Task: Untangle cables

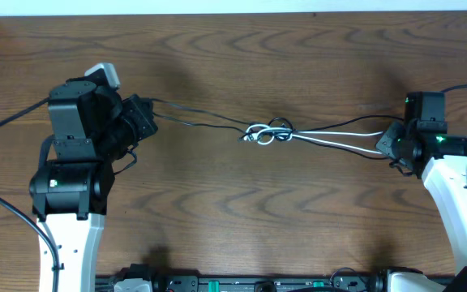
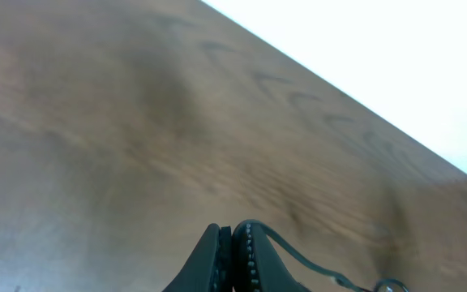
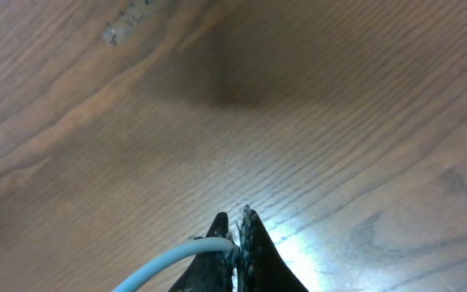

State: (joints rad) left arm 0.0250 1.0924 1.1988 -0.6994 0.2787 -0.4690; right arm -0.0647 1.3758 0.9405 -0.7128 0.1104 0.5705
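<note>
We see a dark brown wooden table (image 1: 233,219) with wavy grain. Beyond its far edge we find a bright white strip (image 1: 217,6).

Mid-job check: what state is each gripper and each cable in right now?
left gripper: shut on the black cables.
right gripper: shut on the white cable.
black cables: stretched from the left gripper to the knot.
white cable: stretched from the knot to the right gripper.
knot: tangled, not yet undone, midway between the grippers.
</note>
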